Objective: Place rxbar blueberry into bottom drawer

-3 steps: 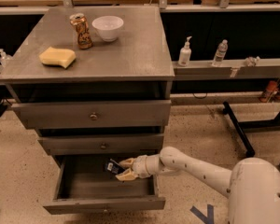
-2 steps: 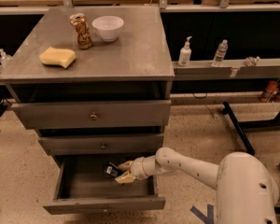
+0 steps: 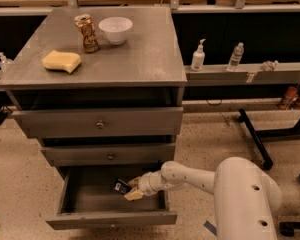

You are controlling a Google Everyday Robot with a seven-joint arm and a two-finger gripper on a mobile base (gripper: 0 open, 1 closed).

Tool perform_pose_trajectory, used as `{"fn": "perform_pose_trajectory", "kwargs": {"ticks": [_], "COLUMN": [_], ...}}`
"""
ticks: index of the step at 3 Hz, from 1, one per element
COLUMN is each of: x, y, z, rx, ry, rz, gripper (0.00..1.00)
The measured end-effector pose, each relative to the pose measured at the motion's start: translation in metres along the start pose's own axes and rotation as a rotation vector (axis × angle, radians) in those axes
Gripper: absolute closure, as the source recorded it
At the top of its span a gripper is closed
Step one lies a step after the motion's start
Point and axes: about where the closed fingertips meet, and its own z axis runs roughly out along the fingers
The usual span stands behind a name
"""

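Note:
The bottom drawer (image 3: 110, 218) of the grey cabinet is pulled open, its grey interior showing. My gripper (image 3: 130, 188) reaches into it from the right, over the drawer's right half. It is shut on the rxbar blueberry (image 3: 121, 187), a small dark bar with a white patch, held just above the drawer floor. The bar sticks out to the left of the fingertips.
On the cabinet top (image 3: 140, 59) sit a yellow sponge (image 3: 62, 61), a can (image 3: 87, 32) and a white bowl (image 3: 115, 29). The two upper drawers (image 3: 97, 124) are closed. A shelf to the right holds bottles (image 3: 198, 56). A black stand leg (image 3: 252, 136) lies on the floor at right.
The arm has moved further down into the drawer, carrying the bar with it. The robot's body has come closer into view.

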Motion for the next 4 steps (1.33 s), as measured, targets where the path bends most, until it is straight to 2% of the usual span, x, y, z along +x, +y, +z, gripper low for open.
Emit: {"fn": "perform_pose_trajectory", "kwargs": {"ticks": [2,4], "x": [0.035,0.049], "y": [-0.006,-0.019], "z": [0.021,0.027], "rx": [0.039,0.093], "ry": [0.005,0.008], "rz": [0.065,0.112], "gripper": [1.0,1.0]}}
